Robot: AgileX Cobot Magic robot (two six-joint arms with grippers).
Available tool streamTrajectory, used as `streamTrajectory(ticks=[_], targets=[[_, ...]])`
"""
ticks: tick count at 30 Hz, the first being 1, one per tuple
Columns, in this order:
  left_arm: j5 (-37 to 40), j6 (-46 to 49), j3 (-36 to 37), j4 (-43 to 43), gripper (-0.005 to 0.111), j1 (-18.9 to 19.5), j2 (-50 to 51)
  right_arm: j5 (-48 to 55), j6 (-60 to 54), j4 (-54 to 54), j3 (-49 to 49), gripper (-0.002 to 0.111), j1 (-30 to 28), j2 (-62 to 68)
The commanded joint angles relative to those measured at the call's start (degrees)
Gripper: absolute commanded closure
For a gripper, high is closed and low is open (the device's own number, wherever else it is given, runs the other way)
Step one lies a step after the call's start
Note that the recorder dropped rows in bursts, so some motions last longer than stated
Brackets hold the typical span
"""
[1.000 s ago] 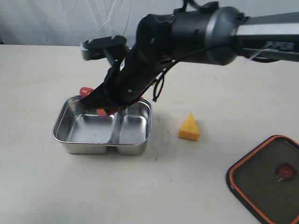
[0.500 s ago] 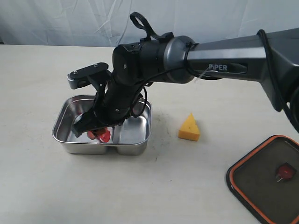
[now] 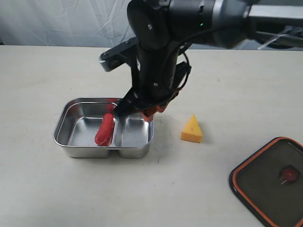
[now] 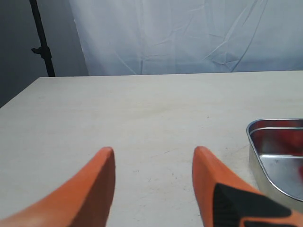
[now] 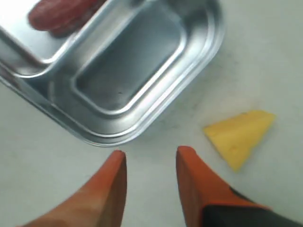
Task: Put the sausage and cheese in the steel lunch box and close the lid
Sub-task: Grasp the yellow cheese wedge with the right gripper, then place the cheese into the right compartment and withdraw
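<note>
The red sausage (image 3: 104, 130) lies in the left compartment of the steel lunch box (image 3: 135, 131); the right wrist view shows the sausage (image 5: 60, 15) at the box's (image 5: 128, 66) far side. My right gripper (image 3: 152, 111) hangs open and empty above the box's right rim; its fingers (image 5: 113, 179) frame bare table (image 5: 150, 153). The yellow cheese wedge (image 3: 191, 129) stands on the table right of the box, close beside the right gripper (image 5: 239, 135). The dark lid (image 3: 265, 182), orange rim up, lies at the front right. My left gripper (image 4: 154, 153) is open over bare table.
A white cloth backdrop hangs behind the table. The right arm's dark bulk (image 3: 189, 19) spans the upper middle of the exterior view. In the left wrist view a corner of the lunch box (image 4: 277, 158) shows beside the left gripper, and a black stand (image 4: 41, 42) is at the back.
The right gripper let go of the sausage, which now lies in the left compartment. It then rose and swung right, toward the box's right rim and the cheese.
</note>
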Motion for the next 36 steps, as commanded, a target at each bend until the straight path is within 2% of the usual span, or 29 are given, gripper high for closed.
streamTrajectory(ticks=[1, 4, 8, 10, 11, 14, 16, 28, 31, 34, 36], targets=[[-0.82, 0.0, 0.08, 0.03, 0.058, -0.32, -0.26, 2.42, 7.28, -8.55, 0.24, 0.073, -0.65, -4.46], [-0.82, 0.0, 0.08, 0.03, 0.058, -0.32, -0.26, 2.52, 11.52, -10.63, 1.91, 0.073, -3.04, -4.96], [-0.82, 0.0, 0.08, 0.03, 0.058, -0.32, -0.26, -3.33, 12.68, -6.37, 8.98, 0.07, -9.37, -4.4], [-0.82, 0.0, 0.08, 0.03, 0.058, -0.32, -0.26, -8.4, 12.4, -3.25, 12.64, 0.063, -11.53, -3.83], [-0.82, 0.0, 0.08, 0.03, 0.058, -0.32, -0.26, -11.46, 11.4, -2.08, 14.3, 0.055, -12.42, -3.27], [-0.82, 0.0, 0.08, 0.03, 0.058, -0.32, -0.26, -13.49, 11.4, -1.83, 16.39, 0.038, -13.31, -1.78], [-0.82, 0.0, 0.08, 0.03, 0.058, -0.32, -0.26, -14.17, 12.67, -1.83, 16.39, 0.032, -13.31, -0.43], [-0.82, 0.0, 0.08, 0.03, 0.058, -0.32, -0.26, -20.8, 14.57, -4.78, 16.39, 0.033, -13.37, 8.65], [-0.82, 0.0, 0.08, 0.03, 0.058, -0.32, -0.26, -19.58, 15.28, -5.96, 16.39, 0.044, -13.37, 10.11], [-0.82, 0.0, 0.08, 0.03, 0.058, -0.32, -0.26, -17.79, 15.28, -5.96, 16.39, 0.068, -13.37, 10.42], [-0.82, 0.0, 0.08, 0.03, 0.058, -0.32, -0.26, -16.35, 14.75, -5.96, 16.39, 0.091, -13.37, 10.16]])
